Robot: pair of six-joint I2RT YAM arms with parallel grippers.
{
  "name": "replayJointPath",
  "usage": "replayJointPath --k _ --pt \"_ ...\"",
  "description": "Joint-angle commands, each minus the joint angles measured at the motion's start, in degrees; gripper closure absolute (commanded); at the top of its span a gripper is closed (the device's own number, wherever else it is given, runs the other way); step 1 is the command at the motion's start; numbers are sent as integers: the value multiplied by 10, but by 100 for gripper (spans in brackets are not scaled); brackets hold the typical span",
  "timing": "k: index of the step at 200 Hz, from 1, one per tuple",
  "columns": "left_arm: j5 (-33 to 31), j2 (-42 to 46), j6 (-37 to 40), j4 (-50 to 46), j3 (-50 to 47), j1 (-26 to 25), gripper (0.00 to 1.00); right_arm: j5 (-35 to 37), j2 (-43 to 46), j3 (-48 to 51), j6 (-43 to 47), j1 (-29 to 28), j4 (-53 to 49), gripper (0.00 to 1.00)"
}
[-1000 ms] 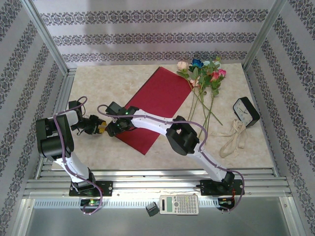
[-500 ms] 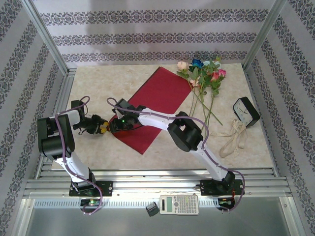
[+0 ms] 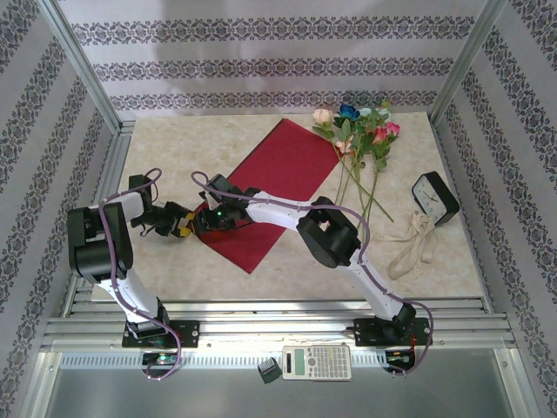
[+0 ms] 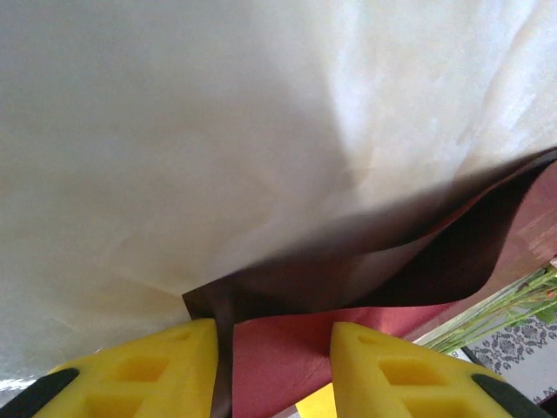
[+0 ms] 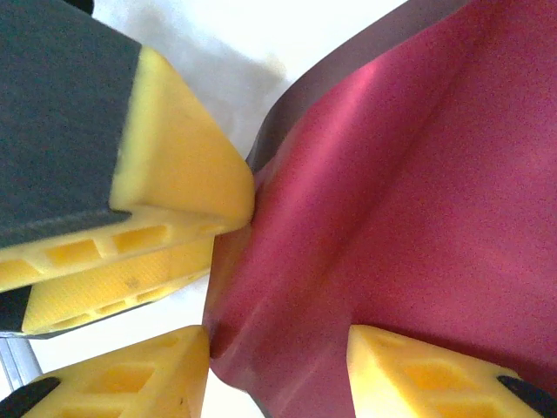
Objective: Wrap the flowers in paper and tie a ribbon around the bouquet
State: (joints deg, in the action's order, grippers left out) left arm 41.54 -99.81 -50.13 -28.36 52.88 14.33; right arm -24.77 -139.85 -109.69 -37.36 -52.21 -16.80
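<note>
Right wrist, paper (image 5: 392, 174) corner lying inside parted right end effector (image 5: 278, 370)

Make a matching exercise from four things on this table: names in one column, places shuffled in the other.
1. paper
2. flowers
3. ribbon
4. clock

A. near right, a limp heap
B. centre, lying diagonally
C. far right, stems pointing nearward
D. farthest right of all, dark-framed

Pairs: 1-B, 2-C, 3-A, 4-D
</note>
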Motion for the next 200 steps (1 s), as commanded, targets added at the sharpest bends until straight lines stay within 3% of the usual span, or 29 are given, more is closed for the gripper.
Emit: replayJointPath --k 1,35,87,122,138,145,200 --pt "-9 15 -1 -29 17 -4 59 2 0 22 2 4 -27 52" --pt "1 2 0 -21 27 -3 60 2 4 29 3 6 -26 51" --pt "14 -4 2 -16 30 -4 73 0 5 34 3 7 -25 51" --pt "18 -3 11 -24 30 -4 84 0 7 35 1 8 -21 51" --pt "19 -3 19 -31 31 -4 96 -1 14 38 -1 9 -18 50" --pt "20 -2 24 -34 33 -4 100 0 22 42 -1 10 -14 50" --pt "33 41 32 -61 65 -35 100 63 169 188 47 10 65 35"
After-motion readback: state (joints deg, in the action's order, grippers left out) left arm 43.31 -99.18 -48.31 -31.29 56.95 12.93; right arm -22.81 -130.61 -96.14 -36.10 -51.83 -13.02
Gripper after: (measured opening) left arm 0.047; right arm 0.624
